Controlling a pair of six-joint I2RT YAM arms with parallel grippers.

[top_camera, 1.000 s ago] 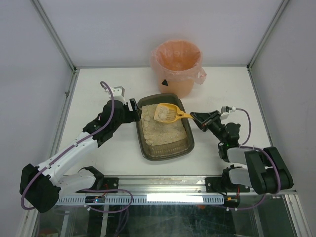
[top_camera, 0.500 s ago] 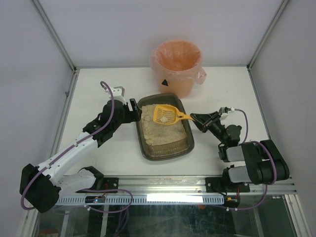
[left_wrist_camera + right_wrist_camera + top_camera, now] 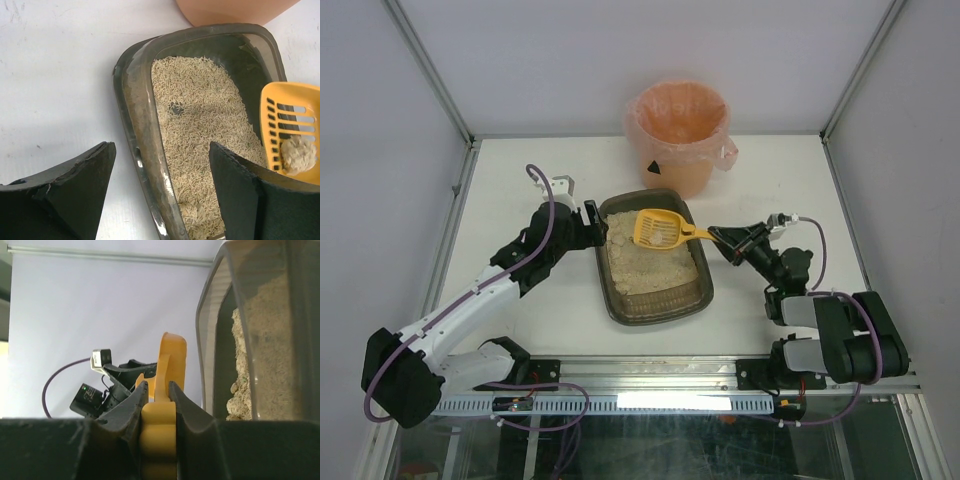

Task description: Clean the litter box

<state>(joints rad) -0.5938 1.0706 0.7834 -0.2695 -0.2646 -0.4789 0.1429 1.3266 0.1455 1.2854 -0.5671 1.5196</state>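
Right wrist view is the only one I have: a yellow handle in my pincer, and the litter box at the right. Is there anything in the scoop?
Observer: Yes. The left wrist view shows one pale round clump lying on the slotted yellow scoop, over the litter.
Operator: Where is the bin?
Observer: In the top view, the pink-lined bin stands just beyond the far end of the litter box.
Operator: And the other arm?
Observer: The left pincer is open, one finger outside the box's left rim and one over the litter.
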